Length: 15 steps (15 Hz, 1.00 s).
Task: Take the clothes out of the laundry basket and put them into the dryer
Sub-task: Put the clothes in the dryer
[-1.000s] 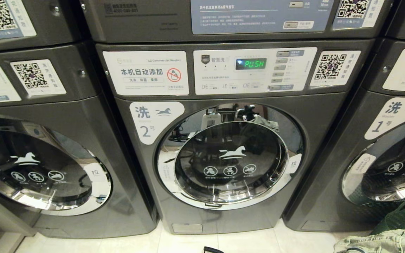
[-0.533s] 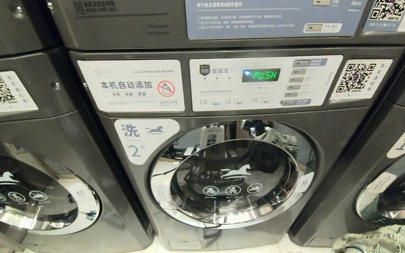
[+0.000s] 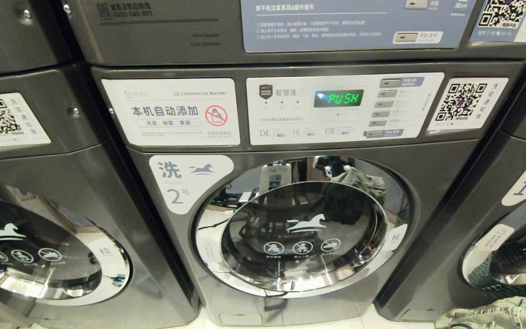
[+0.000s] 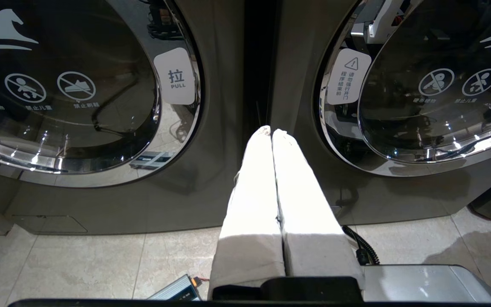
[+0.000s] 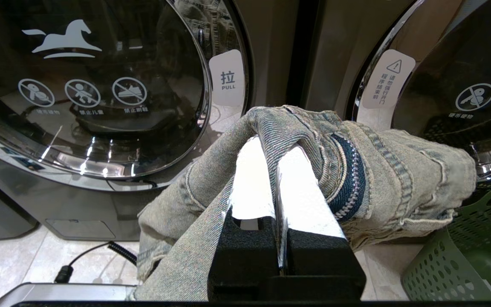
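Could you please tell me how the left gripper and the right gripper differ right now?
The left gripper is shut on nothing; the right gripper is shut on a faded denim garment. The left points at the gap between two washers; the right hangs beside the laundry basket. Both have white fingers.

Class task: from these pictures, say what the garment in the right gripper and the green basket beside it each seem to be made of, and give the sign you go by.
The garment looks like faded denim: diagonal twill weave, thick stitched seams, a washed blue-grey tone. The laundry basket looks like moulded plastic, matt dark green: smooth walls pierced with even round holes. Neither can be confirmed by look alone.
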{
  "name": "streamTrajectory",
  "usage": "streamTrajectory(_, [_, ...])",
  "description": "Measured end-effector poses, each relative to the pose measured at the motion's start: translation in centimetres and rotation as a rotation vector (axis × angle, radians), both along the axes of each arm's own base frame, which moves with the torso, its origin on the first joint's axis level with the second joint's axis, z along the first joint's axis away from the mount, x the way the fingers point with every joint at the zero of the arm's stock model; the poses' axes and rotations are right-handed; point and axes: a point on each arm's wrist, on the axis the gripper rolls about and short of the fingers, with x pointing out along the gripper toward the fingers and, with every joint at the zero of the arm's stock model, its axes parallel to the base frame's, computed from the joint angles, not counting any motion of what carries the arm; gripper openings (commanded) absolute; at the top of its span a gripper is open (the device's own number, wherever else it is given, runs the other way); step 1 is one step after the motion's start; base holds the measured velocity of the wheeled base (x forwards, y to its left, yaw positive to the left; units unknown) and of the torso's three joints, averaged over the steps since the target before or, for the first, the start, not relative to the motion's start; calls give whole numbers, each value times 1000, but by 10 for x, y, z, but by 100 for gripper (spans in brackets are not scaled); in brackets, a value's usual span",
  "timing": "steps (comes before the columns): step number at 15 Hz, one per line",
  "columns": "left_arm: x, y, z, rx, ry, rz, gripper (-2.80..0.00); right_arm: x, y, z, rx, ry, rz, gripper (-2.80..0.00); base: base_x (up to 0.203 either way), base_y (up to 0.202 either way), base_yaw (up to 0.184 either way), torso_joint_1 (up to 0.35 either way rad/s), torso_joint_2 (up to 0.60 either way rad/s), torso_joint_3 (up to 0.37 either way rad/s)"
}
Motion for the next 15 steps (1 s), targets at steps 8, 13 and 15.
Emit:
streamTrajectory(8, [0, 0, 0, 0, 1, 0, -280, 0, 0, 0, -10, 0, 0, -280, 0, 0, 0, 40, -94, -49])
streamTrajectory(13, [0, 0, 0, 0, 0, 0, -280, 0, 0, 0, -13, 0, 0, -280, 0, 0, 0, 225, -459, -237])
streamTrajectory(15, [0, 0, 0, 0, -1, 0, -280, 0, 0, 0, -13, 0, 0, -280, 0, 0, 0, 244, -500, -257])
